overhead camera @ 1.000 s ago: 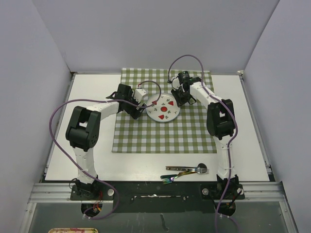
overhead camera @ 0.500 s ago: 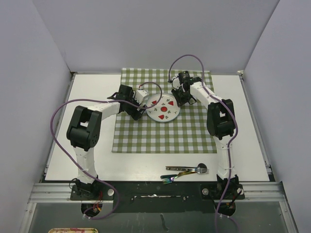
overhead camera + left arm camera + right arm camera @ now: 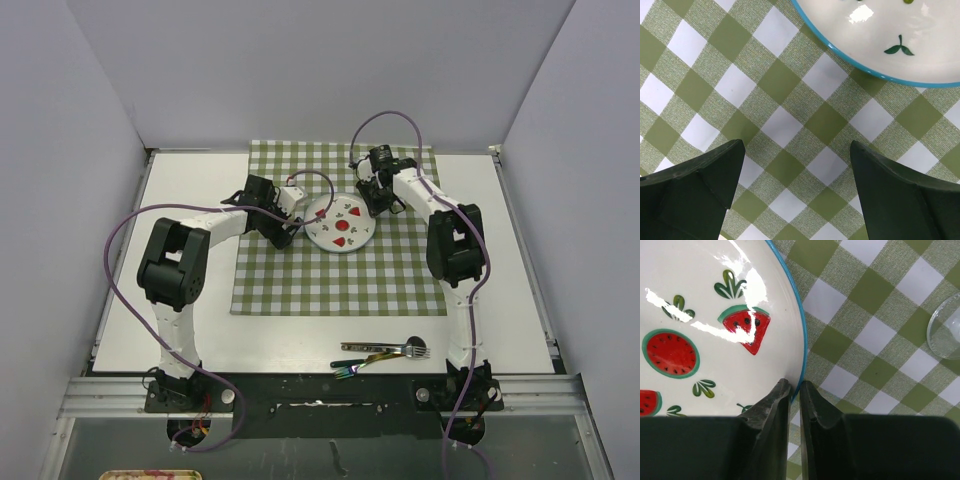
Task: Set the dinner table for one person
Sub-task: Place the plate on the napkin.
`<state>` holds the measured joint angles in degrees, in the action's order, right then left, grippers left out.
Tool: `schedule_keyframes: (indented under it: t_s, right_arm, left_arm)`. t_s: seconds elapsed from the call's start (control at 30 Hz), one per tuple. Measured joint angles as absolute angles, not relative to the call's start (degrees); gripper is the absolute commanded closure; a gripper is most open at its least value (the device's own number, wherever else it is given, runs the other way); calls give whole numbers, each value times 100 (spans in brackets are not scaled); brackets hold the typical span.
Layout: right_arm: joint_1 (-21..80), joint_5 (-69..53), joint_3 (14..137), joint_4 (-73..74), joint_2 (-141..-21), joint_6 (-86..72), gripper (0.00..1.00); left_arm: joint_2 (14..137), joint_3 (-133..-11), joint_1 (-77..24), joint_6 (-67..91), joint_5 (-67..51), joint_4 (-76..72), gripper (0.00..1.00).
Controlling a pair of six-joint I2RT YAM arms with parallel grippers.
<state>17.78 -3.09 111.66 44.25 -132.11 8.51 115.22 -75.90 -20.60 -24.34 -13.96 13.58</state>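
A white plate point(image 3: 340, 222) with a blue rim and watermelon pictures lies on the green-and-white checked cloth point(image 3: 330, 275) on the white dinner table point(image 3: 190, 190). My right gripper point(image 3: 372, 203) is shut on the plate's right rim. In the right wrist view the fingers point(image 3: 776, 405) pinch the plate point(image 3: 700, 315) at its blue edge, with the gripper point(image 3: 795, 385) closed there. My left gripper point(image 3: 294, 226) is open and empty just left of the plate. In the left wrist view the gripper point(image 3: 796, 147) hovers over the cloth point(image 3: 785, 85), apart from the plate point(image 3: 890, 35).
A fork point(image 3: 390, 349) and an iridescent piece of cutlery point(image 3: 358, 364) lie on the bare table near the front edge. A clear glass point(image 3: 946, 330) stands on the cloth to the right of the plate.
The plate has shifted slightly to the right and away, with my right gripper holding its rim. My left gripper has stayed beside the plate's left edge.
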Motion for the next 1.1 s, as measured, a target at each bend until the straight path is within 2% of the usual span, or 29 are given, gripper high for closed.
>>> schedule_keyframes:
  t_s: [0.53,0.57,0.67,0.73,1.1]
  right_arm:
    - [1765,-228,11187,4414,-13211,851,100]
    - [1763,-228,11190,4414,-13211,851,98]
    - [1763,-222,11207,4421,-13211,854,82]
    - [1763,-209,11216,4421,-13211,878,77]
    - [1761,-215,11227,4410,-13211,1007,71]
  left_arm:
    - [11522,-7590,-2093,-2469,-1393,1396,13]
    - [11522,-7590,-2097,-2469,-1393,1396,13]
    - [11522,-7590,-2097,-2469,-1396,1396,12]
    - [11522,-7590,-2097,-2469,-1396,1396,12]
    - [11522,-7590,-2097,-2467,-1393,1400,12]
